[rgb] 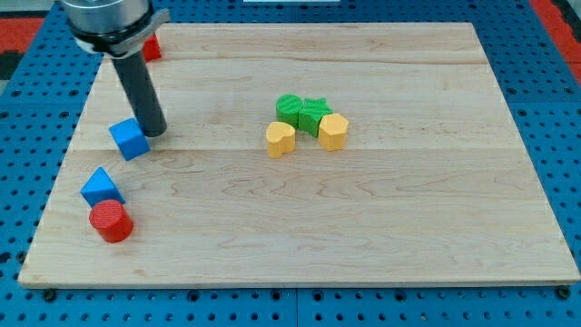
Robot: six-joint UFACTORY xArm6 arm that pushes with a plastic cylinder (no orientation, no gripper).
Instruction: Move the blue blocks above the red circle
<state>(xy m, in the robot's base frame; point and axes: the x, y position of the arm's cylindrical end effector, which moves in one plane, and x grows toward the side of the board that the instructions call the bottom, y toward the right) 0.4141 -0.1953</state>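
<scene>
1. My tip (154, 132) touches the upper right of the blue cube (130, 139).
2. The blue triangle (101, 187) lies below it, against the red circle (111, 221).
3. A four-block cluster (307, 123) sits mid-board (408, 200).

My rod (138, 86) is a straight, smooth cylinder, dark grey to black with a faint sheen along its length, and the same thickness from top to bottom. My tip (154, 133) is its blunt lower end, at about 5 o'clock from the rest of me. At 11 o'clock the rod meets a wider round collar (107, 20) of silvery-grey metal, with a black band around its lower rim.
</scene>
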